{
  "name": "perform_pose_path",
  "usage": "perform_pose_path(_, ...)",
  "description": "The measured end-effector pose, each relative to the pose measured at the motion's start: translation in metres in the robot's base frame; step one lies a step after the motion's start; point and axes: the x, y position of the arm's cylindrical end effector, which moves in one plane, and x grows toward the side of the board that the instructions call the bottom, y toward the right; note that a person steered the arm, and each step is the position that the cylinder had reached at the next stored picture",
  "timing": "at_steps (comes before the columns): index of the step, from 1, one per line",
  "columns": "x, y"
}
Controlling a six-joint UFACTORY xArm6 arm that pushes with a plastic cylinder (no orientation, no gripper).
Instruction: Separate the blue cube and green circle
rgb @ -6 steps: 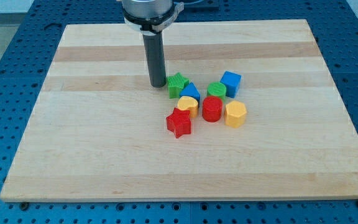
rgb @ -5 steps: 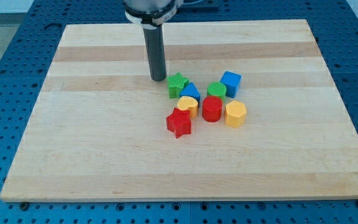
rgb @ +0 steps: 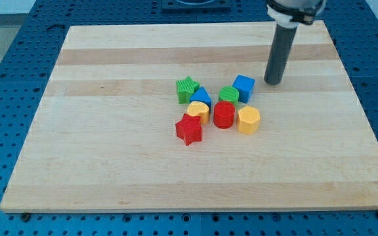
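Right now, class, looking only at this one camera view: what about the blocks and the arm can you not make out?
- Whether the blue cube and green circle touch: the cube overlaps the circle in the camera view.
- The blue block behind the yellow one: its lower part is hidden, so its shape is unclear.
- The arm above my tip: cut off by the view's top edge.
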Motion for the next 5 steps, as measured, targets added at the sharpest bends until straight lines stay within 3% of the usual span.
perform_pose_path(2,0.035,-0.03)
perform_pose_path(5,-0.058,-0.196)
